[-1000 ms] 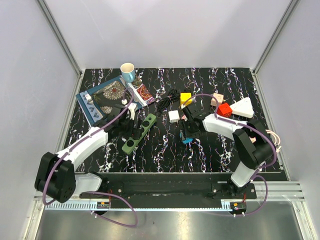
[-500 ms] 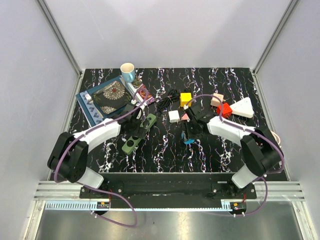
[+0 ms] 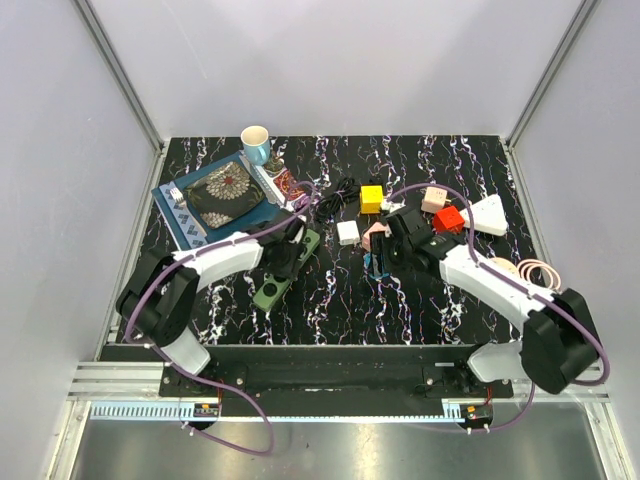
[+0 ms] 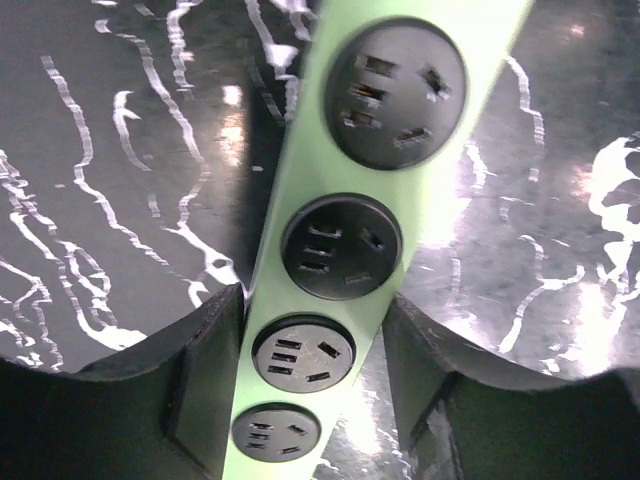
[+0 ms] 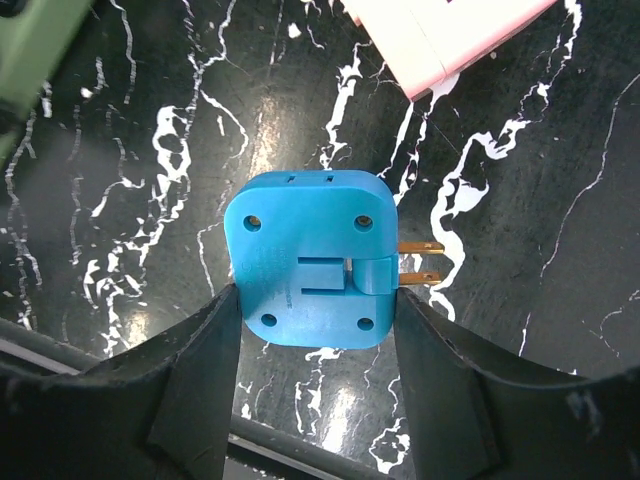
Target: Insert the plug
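Plug in hand, socket unfilled: the right arm (image 3: 480, 280) holds its jaws clenched on the flat sides of the blue plug (image 5: 310, 260), whose two brass prongs (image 5: 420, 262) stick out sideways over the black marbled bench (image 3: 330, 310), just below a pink block (image 5: 450, 30). From the right wrist view it is not possible to tell whether the plug rests on the bench or hangs a little above it. Across the bench, the left arm (image 3: 220, 258) has its jaws grasping the green power strip (image 4: 300, 170) by its long edges near one end, one finger pressed against each side, with four round sockets (image 4: 341, 246) facing up at the camera and all of them vacant. In the top external view the strip lies at a slant left of centre, and the plug sits well apart from it to the right, with bare bench between them. The two pick-ups therefore look complete, and the strip appears steadied for what comes next. What remains is most of the job, by this reading: the plug has to be carried over to the strip, turned so its prongs point down into a socket's slots, lined up and pressed home. Other clutter, including a yellow cube (image 3: 371, 197) and a coiled black cable (image 3: 335, 200), lies further back and out of the way.
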{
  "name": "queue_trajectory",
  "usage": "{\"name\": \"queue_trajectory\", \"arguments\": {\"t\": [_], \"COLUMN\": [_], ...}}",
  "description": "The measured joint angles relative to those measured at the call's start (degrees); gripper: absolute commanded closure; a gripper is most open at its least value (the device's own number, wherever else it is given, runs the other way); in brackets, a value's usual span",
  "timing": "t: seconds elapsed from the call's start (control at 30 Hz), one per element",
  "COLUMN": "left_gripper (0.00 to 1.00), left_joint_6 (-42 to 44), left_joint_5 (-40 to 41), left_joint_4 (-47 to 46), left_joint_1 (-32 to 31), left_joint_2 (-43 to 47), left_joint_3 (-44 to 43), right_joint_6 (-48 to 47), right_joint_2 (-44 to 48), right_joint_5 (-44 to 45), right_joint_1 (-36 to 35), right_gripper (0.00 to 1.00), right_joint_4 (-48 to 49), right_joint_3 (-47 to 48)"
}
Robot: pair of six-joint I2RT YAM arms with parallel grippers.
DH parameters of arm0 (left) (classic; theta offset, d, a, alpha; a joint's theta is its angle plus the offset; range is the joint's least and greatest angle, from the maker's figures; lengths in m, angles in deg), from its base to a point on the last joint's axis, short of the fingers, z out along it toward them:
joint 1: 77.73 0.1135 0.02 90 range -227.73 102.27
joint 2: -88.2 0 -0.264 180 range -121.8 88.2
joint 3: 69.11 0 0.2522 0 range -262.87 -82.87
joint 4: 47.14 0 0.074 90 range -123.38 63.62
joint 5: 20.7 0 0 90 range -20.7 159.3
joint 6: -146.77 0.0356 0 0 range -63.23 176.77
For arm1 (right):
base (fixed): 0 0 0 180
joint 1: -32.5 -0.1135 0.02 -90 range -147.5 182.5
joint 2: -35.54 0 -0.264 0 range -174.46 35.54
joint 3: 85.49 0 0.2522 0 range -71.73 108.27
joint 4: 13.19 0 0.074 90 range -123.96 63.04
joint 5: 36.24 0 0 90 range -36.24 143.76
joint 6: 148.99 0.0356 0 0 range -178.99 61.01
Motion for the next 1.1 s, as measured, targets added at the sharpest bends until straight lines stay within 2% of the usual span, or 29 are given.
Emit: {"name": "queue_trajectory", "arguments": {"t": [0.27,0.5,0.67,0.7,0.77,1.0,1.1], "left_gripper": [0.54,0.6,0.47,0.4,0.32,0.02,0.01], "left_joint_6": [-14.0,-23.4,-29.7,-30.7,-32.6,-36.7,-37.5], "left_joint_5": [3.1,6.4,7.8,8.0,8.4,8.6,8.6], "left_joint_4": [2.2,7.5,11.1,12.0,12.8,7.2,5.5], "left_joint_1": [-9.7,-12.5,-13.6,-13.7,-14.1,-14.8,-14.9], "left_joint_2": [-5.2,-9.2,-12.7,-13.6,-15.0,-14.3,-10.4], "left_joint_3": [-5.2,-10.7,-15.5,-16.7,-18.7,-18.9,-17.5], "right_joint_6": [3.8,7.8,9.4,9.7,10.1,11.3,11.9], "right_joint_2": [8.5,13.5,16.6,17.1,17.9,19.7,20.5], "right_joint_5": [0.0,0.4,1.9,2.3,3.0,3.8,4.2], "right_joint_1": [0.0,0.0,0.0,0.0,0.0,0.0,0.0], "right_gripper": [0.85,0.85,0.85,0.85,0.84,0.82,0.82], "right_joint_4": [0.2,0.6,0.7,0.7,0.7,1.3,2.0], "right_joint_3": [-2.0,-5.8,-7.4,-7.7,-8.2,-9.3,-9.6]}}
